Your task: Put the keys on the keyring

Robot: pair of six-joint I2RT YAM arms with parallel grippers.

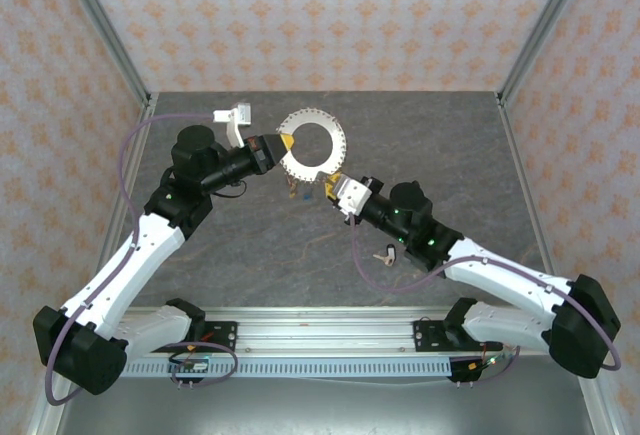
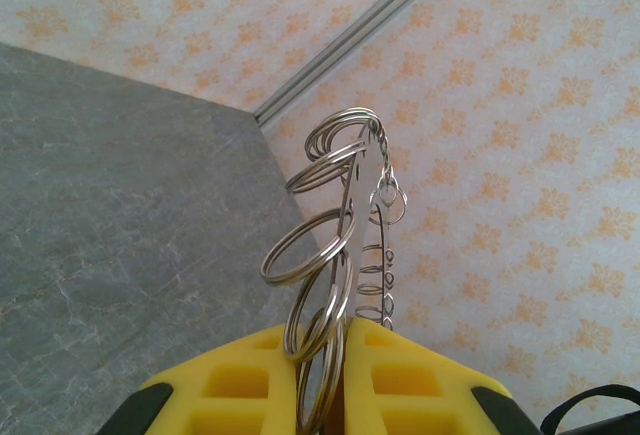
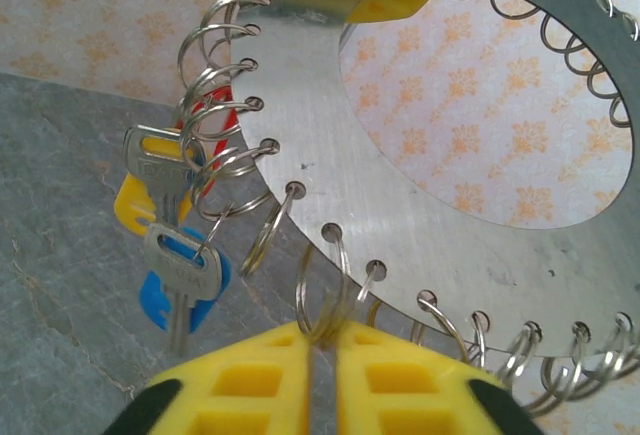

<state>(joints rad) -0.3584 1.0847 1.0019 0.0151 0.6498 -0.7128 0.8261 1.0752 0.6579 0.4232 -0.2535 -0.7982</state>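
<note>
- The keyring [image 3: 300,145], a large flat grey metal ring with a wide hole and small wire loops [image 3: 225,85] threaded through holes round its rim, hangs in the air above the grey stone-patterned desk [image 1: 250,255], held between both arms.
- The left claw [image 2: 335,350] is clamped with its yellow pads on the keyring's rim, seen edge-on in its own camera. It seems to be the anchor, so its grip should be firm and unmoving.
- The right claw [image 3: 312,355] is closed on one single wire loop at the lower rim, not on the plate itself. Pull gently along the loop's own plane, because a sideways twist could bend the thin wire or drag the plate out of the left pads.
- Three silver keys hang on loops just left of that grip: one with a yellow plastic head [image 3: 140,200], one with a blue head [image 3: 190,275], and a red head [image 3: 215,115] half hidden behind the loops. They dangle freely, so move slowly, or they may swing into the pads.
- Many loops are bare, so the task looks partly done.
- A small pale object [image 1: 385,253] lies on the desk beside the right arm. It may be another key, though it is too small to tell.
- For the next key, choose a bare loop well apart from the hanging ones, and turn it toward the free claw.
</note>
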